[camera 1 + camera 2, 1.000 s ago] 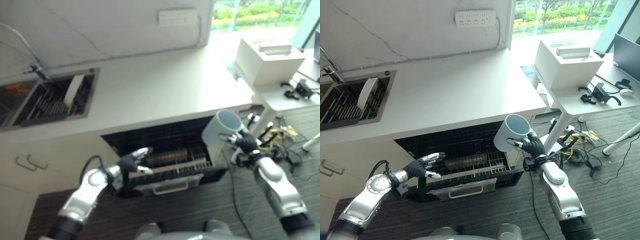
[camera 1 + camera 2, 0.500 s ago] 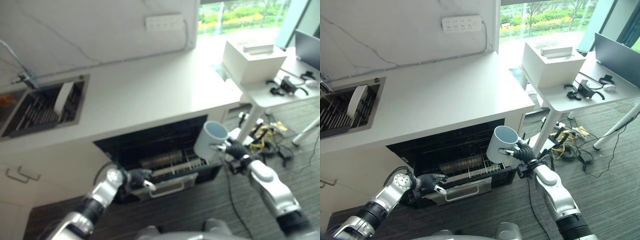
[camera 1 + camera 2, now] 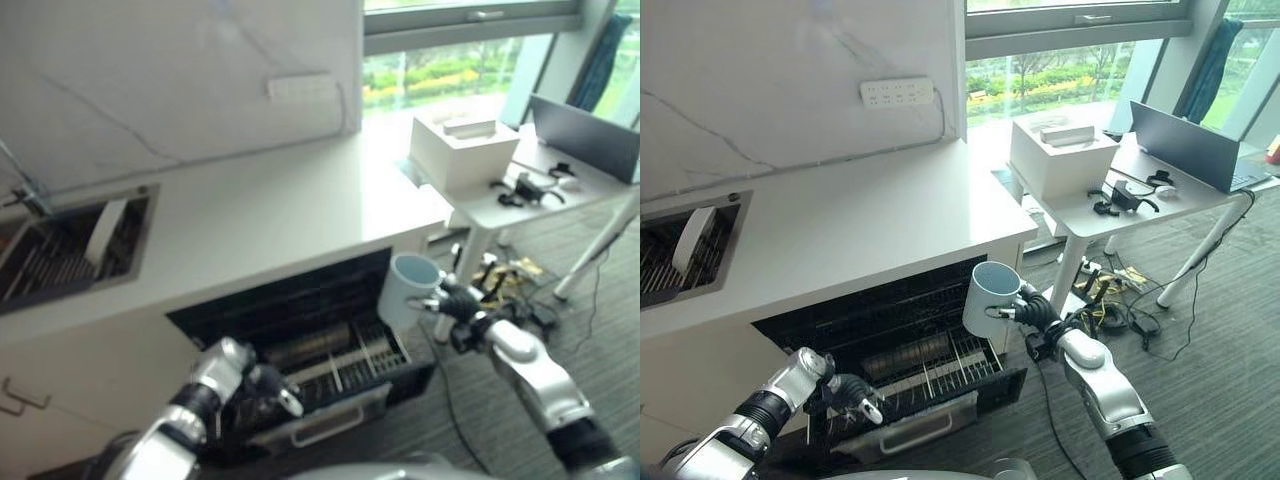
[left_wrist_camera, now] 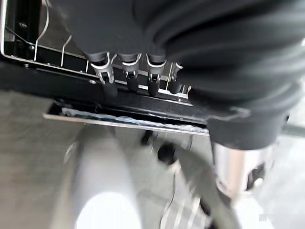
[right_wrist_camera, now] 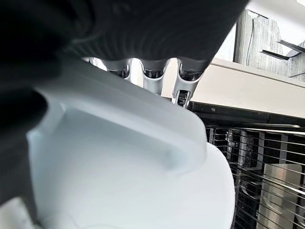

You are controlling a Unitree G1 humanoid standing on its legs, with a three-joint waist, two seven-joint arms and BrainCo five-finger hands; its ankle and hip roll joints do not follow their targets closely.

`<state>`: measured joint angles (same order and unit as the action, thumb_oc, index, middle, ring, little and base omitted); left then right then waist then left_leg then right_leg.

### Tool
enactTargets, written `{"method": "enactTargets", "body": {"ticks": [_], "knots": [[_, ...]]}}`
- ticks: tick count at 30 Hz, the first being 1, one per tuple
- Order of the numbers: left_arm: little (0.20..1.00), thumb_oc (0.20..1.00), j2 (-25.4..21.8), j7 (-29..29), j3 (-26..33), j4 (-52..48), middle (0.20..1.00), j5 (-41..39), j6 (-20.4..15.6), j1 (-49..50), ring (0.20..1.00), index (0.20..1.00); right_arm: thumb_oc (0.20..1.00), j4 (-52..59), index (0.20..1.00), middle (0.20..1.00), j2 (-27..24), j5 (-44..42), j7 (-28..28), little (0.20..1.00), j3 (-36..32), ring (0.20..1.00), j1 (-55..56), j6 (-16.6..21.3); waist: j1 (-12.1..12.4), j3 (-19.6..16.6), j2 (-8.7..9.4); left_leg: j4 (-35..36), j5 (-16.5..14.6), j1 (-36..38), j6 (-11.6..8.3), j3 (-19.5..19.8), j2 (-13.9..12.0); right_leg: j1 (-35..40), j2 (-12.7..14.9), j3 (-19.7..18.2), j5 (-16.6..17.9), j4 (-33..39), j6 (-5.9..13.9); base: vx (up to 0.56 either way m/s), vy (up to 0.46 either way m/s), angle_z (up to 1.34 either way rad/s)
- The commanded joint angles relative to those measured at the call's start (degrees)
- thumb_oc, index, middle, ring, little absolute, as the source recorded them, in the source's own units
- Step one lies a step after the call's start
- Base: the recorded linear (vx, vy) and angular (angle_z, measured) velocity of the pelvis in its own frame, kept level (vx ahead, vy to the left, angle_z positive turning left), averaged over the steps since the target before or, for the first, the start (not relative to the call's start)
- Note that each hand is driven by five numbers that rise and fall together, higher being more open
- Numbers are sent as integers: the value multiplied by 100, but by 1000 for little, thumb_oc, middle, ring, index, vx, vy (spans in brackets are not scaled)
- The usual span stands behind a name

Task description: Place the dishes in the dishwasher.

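Mug, pale blue ceramic point(image 3: 993, 297), sits gripped in the right robot hand point(image 3: 1032, 312), with the black wire dishwasher rack point(image 3: 930, 375) at seven o'clock; the left robot hand point(image 3: 850, 392) is open at the rack's front edge.

The left arm reached forward and down from the lower left, its elbow bent, and the left hand point(image 3: 848, 393) was held low with the fingers point(image 4: 106, 78) extended downward in a row. The right arm came in from the lower right, angled up and inward, and the right hand point(image 3: 1028, 311) was raised, its fingers point(image 5: 185, 87) wrapped closed in a grip.
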<state>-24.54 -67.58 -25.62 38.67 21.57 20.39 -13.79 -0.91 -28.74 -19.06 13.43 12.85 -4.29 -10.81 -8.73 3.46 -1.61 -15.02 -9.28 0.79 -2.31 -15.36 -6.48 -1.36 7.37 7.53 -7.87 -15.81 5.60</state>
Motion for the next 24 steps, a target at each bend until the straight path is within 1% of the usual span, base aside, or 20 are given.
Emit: {"method": "enactTargets", "body": {"ticks": [1, 3, 7, 10, 12, 13, 15, 16, 17, 18, 19, 21, 22, 23, 24], "knots": [[1000, 1000, 165, -2101, -914, 63, 1000, 411, 390, 1057, 1000, 1000, 200, 273, 200, 200, -15, 4, 91, 200, -219, 200, -691, 204, 51, 338, -84, -217, -421, -45, -85, -142, -381, -137, 201, 213, -270, -138, 382, 0, 0, 0], [1000, 1000, 123, -2492, -962, -68, 1000, 599, 433, 1132, 1000, 1000, 200, 259, 200, 200, -27, 14, 101, 200, -226, 200, -704, 192, 64, 331, -98, -217, -430, -50, -81, -148, -375, -137, 209, 222, -279, -138, 385, 0, 0, 0], [1000, 1000, 196, -2492, -1132, -168, 1000, 633, 481, 1387, 1000, 1000, 200, 194, 200, 200, -25, 67, 124, 200, -214, 200, -699, 243, 90, 326, -101, -217, -456, -69, -75, -157, -363, -147, 228, 225, -289, -138, 391, -1, 2, -1], [1000, 1000, 74, -2444, -987, -400, 1000, 489, 590, 1369, 1000, 1000, 200, 182, 200, 200, -20, 84, 166, 200, -222, 200, -677, 260, 110, 315, -94, -217, -450, -80, -73, -147, -356, -147, 226, 235, -291, -138, 391, 0, 0, 0], [1000, 1000, 17, -1501, -722, -466, 1000, -497, 579, 1281, 1000, 1000, 200, 279, 200, 200, -27, 94, 205, 200, -270, 200, -621, 198, 132, 309, -81, -217, -437, -83, -74, -127, -353, -138, 230, 251, -288, -138, 391, 0, 0, 0], [1000, 1000, 3, -837, -466, -561, 1000, -1182, 458, 1184, 1000, 1000, 200, 327, 200, 200, -8, 135, 227, 200, -320, 200, -551, 194, 161, 296, -77, -217, -428, -92, -75, -104, -348, -136, 234, 269, -284, -138, 393, 0, 0, 0], [1000, 1000, -46, -83, -2, -913, 1000, -2177, 453, 1069, 1000, 1000, 200, 427, 200, 200, 31, 216, 231, 200, -416, 200, -428, 179, 213, 302, -62, -217, -399, -105, -83, -61, -345, -123, 251, 317, -263, -138, 395, 21, -17, 9], [1000, 1000, -70, 254, 333, -1257, 1000, -2873, 622, 1020, 1000, 1000, 200, 507, 200, 200, 29, 253, 219, 200, -489, 200, -332, 190, 262, 324, -46, -217, -381, -115, -85, -32, -344, -114, 267, 358, -245, -138, 393, 8, -22, 18], [1000, 1000, -110, 574, 613, -1602, 1000, -3558, 669, 1019, 1000, 1000, 200, 555, 200, 200, 17, 279, 194, 200, -564, 200, -249, 224, 310, 353, -29, -217, -359, -128, -90, 0, -345, -104, 283, 398, -228, -138, 388, 7, -22, 19], [1000, 1000, -159, 763, 813, -1886, 1000, -4060, 672, 1068, 1000, 1000, 200, 526, 200, 200, 9, 309, 168, 200, -620, 200, -202, 301, 355, 380, -16, -217, -345, -129, -95, 23, -346, -89, 295, 437, -210, -138, 382, 4, -18, 14], [1000, 1000, -246, 966, 1024, -2149, 1000, -4658, 404, 1165, 1000, 1000, 200, 469, 200, 200, -40, 316, 131, 200, -664, 200, -172, 397, 420, 413, -4, -217, -327, -134, -104, 46, -347, -75, 313, 479, -194, -138, 376, 7, -8, 26], [1000, 1000, -296, 1074, 1428, -2441, 1000, -5452, 282, 1319, 1000, 1000, 200, 417, 200, 200, -101, 351, 65, 200, -705, 200, -131, 486, 510, 453, 14, -217, -314, -138, -111, 85, -338, -52, 343, 546, -181, -138, 371, 7, 2, 26], [1000, 1000, -317, 1159, 1684, -2577, 1000, -5868, 145, 1407, 1000, 1000, 200, 356, 200, 200, -122, 393, 20, 200, -715, 200, -114, 542, 564, 467, 28, -217, -313, -139, -121, 102, -337, -40, 368, 595, -177, -138, 366, 42, 4, 20], [1000, 1000, -254, 1802, 2135, -2850, 1000, -6990, -319, 1546, 1000, 1000, 200, 222, 200, 200, -133, 589, -15, 200, -710, 200, -99, 577, 673, 478, 62, -217, -300, -141, -145, 128, -338, -13, 410, 667, -178, -138, 355, 65, -9, 23], [1000, 1000, -112, 2295, 2323, -2935, 1000, -7178, -740, 1560, 1000, 1000, 200, 128, 200, 200, -102, 712, -52, 200, -690, 200, -148, 500, 742, 481, 103, -217, -297, -147, -157, 157, -335, 10, 439, 727, -189, -138, 348, 67, -21, 27]]}}
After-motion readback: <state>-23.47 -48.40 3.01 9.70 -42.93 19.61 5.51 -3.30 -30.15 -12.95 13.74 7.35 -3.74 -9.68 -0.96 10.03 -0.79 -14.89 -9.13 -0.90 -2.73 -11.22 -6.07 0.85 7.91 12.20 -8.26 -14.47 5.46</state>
